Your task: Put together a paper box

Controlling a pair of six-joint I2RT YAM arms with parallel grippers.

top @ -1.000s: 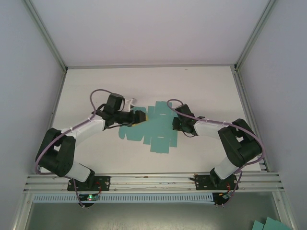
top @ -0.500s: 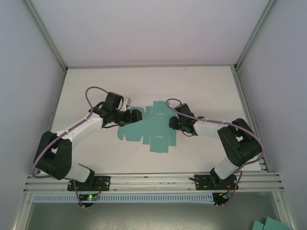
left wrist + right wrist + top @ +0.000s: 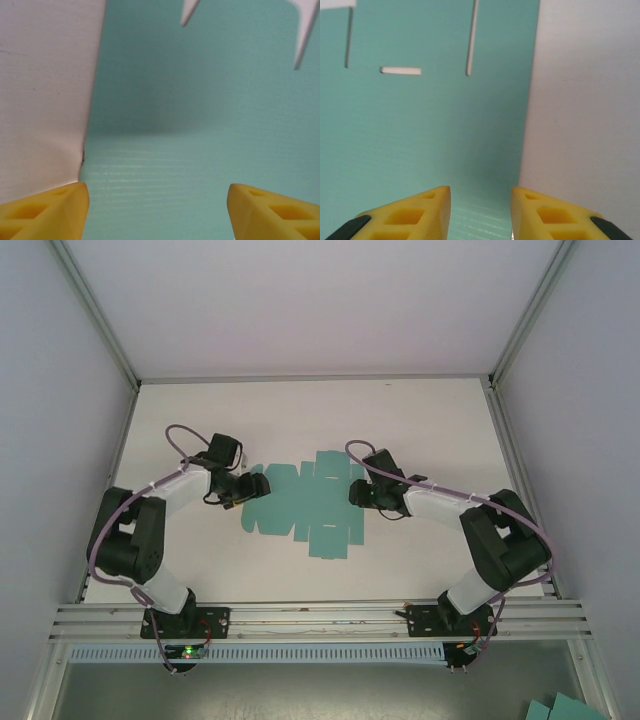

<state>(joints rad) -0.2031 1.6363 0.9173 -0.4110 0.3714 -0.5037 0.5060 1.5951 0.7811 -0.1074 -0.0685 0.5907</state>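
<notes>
The paper box (image 3: 310, 505) is a flat teal-green die-cut card with many flaps, lying spread on the white table (image 3: 440, 420). My left gripper (image 3: 258, 486) sits at the card's left edge with its jaws open. In the left wrist view its yellow fingertips (image 3: 50, 212) stand wide apart over the card (image 3: 200, 100), with nothing between them. My right gripper (image 3: 354, 493) sits at the card's right edge. In the right wrist view it (image 3: 480, 212) is open with a narrower gap, straddling the right border of the card (image 3: 420, 125), which has thin slots cut in it.
Grey walls enclose the table on three sides. A metal rail (image 3: 320, 618) carrying both arm bases runs along the near edge. More teal card pieces (image 3: 560, 708) lie below the rail at bottom right. Bare white table lies behind the card.
My left arm has drawn back leftward, from over the card's middle to its left edge, and its jaws have opened wider. The right gripper has opened a little. The card has shifted slightly left.
</notes>
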